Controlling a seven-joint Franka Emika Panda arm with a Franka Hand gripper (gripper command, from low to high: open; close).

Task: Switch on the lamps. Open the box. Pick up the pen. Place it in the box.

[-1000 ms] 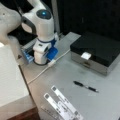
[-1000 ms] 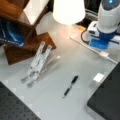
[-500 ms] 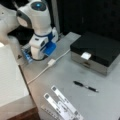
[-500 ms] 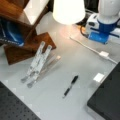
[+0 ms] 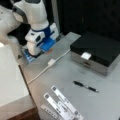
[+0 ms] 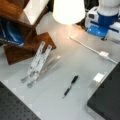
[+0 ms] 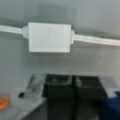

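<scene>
End effector (image 7: 72, 86), its two pads pressed together, hangs near the white cable switch (image 7: 49, 37). Box (image 5: 96, 51) lies closed; pen (image 5: 85, 86) at its 6 o'clock on the worktop (image 5: 105, 100); lamp (image 6: 68, 11) glows.

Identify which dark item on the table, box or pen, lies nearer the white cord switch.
The box: its front corner sits beside the switch; the pen lies farther off.

Black lid and silver-grey sides on the box (image 5: 97, 51); black pen (image 6: 70, 85) with silvery front; white cable switch (image 7: 49, 37); white perforated strips (image 5: 63, 105); glowing white lampshade (image 6: 68, 11).
</scene>
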